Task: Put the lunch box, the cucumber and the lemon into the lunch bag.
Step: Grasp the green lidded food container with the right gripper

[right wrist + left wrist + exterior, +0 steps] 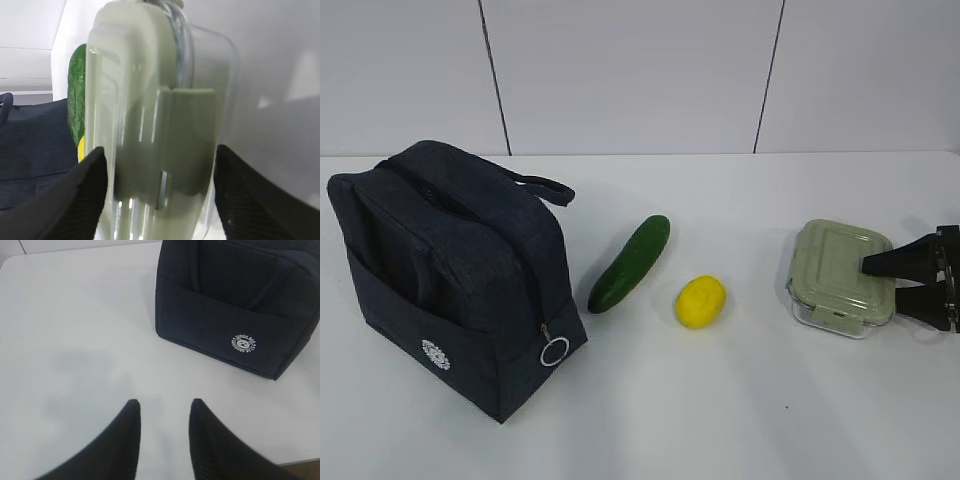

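The pale green-lidded glass lunch box (835,270) sits on the table at the right. My right gripper (882,280) reaches in from the right edge and straddles its near end. In the right wrist view the lunch box (150,100) fills the space between the fingers of the right gripper (160,150), which is open and close on both sides. The dark green cucumber (630,262) and yellow lemon (701,301) lie mid-table. The navy lunch bag (450,270) stands at the left. My left gripper (165,402) hovers open and empty over bare table, short of the bag (235,300).
The white table (720,420) ends at a white panelled wall behind. The bag's silver ring pull (554,351) hangs at its front corner, and a strap handle sticks out toward the cucumber. Past the box, the right wrist view shows cucumber (76,95), lemon (80,150) and bag (30,150).
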Robot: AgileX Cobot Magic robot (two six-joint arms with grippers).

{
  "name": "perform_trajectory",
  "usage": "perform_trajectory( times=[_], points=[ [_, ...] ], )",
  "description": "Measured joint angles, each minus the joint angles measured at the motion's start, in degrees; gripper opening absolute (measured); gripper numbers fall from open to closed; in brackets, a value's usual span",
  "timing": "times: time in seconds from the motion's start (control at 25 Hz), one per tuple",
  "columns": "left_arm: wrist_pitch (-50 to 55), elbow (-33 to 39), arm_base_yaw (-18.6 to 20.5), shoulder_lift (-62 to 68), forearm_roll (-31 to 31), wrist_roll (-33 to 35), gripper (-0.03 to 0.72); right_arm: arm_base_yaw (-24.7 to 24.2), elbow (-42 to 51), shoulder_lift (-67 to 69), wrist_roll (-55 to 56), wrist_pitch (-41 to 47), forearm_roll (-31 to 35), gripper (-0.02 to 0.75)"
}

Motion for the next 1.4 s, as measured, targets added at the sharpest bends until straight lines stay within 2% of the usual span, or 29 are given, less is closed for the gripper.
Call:
perform_trajectory(
  times=[0.52, 0.84, 1.4],
  points=[
    [0.0, 0.0, 0.0, 0.0, 0.0, 0.0, 0.241, 0.0, 0.0, 0.0, 0.0, 0.0, -0.1, 0.501],
    [0.0, 0.0, 0.0, 0.0, 0.0, 0.0, 0.241, 0.0, 0.0, 0.0, 0.0, 0.0, -0.2, 0.432],
    [0.0, 0.0, 0.0, 0.0, 0.0, 0.0, 0.241, 0.0, 0.0, 0.0, 0.2, 0.2, -0.3, 0.410]
  ],
)
